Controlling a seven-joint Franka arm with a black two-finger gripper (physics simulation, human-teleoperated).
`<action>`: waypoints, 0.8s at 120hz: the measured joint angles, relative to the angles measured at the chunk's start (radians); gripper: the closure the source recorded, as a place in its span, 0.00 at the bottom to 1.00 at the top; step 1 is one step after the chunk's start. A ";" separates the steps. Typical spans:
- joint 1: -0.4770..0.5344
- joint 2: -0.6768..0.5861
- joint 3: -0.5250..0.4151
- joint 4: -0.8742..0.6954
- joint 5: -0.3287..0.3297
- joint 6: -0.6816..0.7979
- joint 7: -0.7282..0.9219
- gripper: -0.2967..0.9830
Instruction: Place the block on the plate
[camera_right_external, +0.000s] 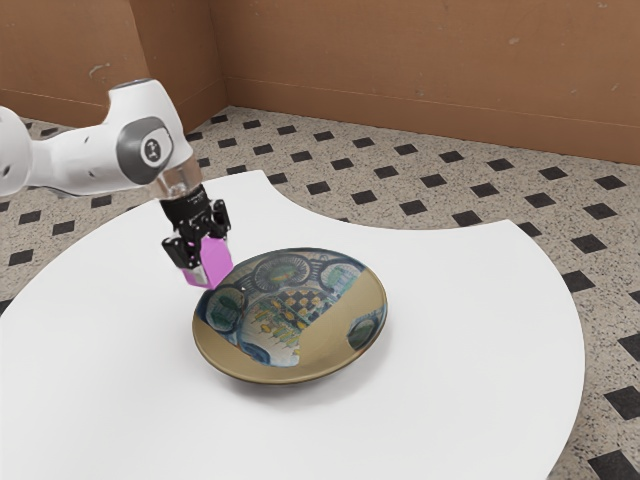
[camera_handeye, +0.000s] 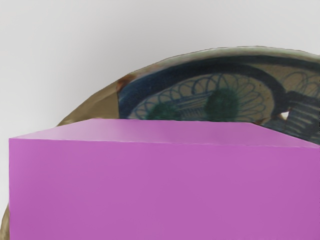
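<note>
Left of centre in the exterior view, the jaws pinch the pink block (camera_right_external: 215, 262) beneath them at the upper-left rim of the patterned plate (camera_right_external: 335, 335), whose middle lies toward the lower right across the white worktop (camera_right_external: 470, 350).

Glossy ceramic-looking plate (camera_right_external: 340, 325), smooth matt block (camera_right_external: 216, 262), smooth matt tabletop (camera_right_external: 460, 380)

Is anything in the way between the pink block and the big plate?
Nothing that I can see. My gripper has the block right by the plate's edge, and no other thing stands between them.
</note>
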 joint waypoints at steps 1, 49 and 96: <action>0.000 -0.001 -0.003 0.000 0.000 0.001 0.000 0.43; -0.004 0.079 -0.081 0.036 -0.031 0.066 0.004 0.43; -0.016 0.205 -0.114 0.086 -0.062 0.130 0.010 0.43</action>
